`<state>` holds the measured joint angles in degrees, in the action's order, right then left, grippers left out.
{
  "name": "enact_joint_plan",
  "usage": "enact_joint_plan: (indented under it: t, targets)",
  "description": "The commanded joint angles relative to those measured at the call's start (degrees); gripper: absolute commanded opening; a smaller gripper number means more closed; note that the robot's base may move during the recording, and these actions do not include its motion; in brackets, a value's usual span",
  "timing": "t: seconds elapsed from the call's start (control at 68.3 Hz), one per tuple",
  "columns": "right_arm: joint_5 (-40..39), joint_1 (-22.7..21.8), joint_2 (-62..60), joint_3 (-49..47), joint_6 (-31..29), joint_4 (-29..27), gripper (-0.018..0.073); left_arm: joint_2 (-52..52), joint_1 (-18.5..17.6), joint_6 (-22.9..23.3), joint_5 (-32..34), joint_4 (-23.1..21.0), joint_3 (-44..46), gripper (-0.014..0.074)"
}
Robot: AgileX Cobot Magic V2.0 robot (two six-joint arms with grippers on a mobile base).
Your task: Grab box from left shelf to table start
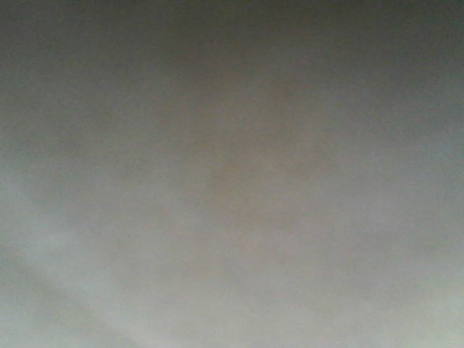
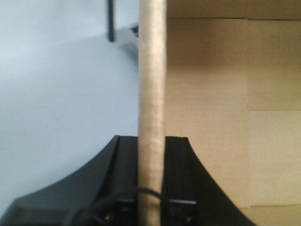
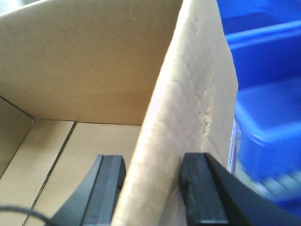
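1. Front view: you get only a grey-brown blur across the whole frame, probably because something sits right against the lens. Do not rely on it to place anything.

2. Left wrist view: the left gripper (image 2: 151, 141) straddles a side wall of the box (image 2: 211, 94), which runs up the middle of the frame. One black finger is outside it and one inside, both pressed against the cardboard, so the jaws stand narrow and pinch that wall. Gripping the wall is likely the only hold on a carton this large. To the right of the wall, the box's inside shows bare cardboard and flap seams, with nothing in it. At upper left a dark upright (image 2: 111, 21) with a silvery piece is too blurred to identify.

3. Right wrist view: the right gripper (image 3: 153, 162) clamps another wall the same way, with one finger on each side touching the board. With both walls held, the load is shared between the arms. To the left, the box's floor and far wall are empty. The blue bins (image 3: 263, 94) sit just beside the box at right, and their contents are too blurred to tell. Whether the box rests on anything, you cannot tell.
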<state>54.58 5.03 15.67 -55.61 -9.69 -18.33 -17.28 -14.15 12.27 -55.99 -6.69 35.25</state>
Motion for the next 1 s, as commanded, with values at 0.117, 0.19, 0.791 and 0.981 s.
enact_joint_plan:
  t: [0.117,0.19,0.791,0.981]
  targets:
    - [-8.9,0.0,0.3,-2.1,0.2,-1.5,0.0059,-0.7,-0.1,0.0,-0.8,6.4,0.8,-0.009]
    - [-8.9,0.0,0.3,-2.1,0.2,-1.5,0.0059,-0.7,-0.1,0.0,-0.8,6.3,0.8,-0.009]
    - [-8.9,0.0,0.3,-2.1,0.2,-1.5,0.0059,-0.7,-0.1,0.0,-0.8,6.3,0.8,-0.009]
    - [-8.9,0.0,0.3,-2.1,0.2,-1.5,0.0059,-0.7,-0.1,0.0,-0.8,6.3,0.8,-0.009]
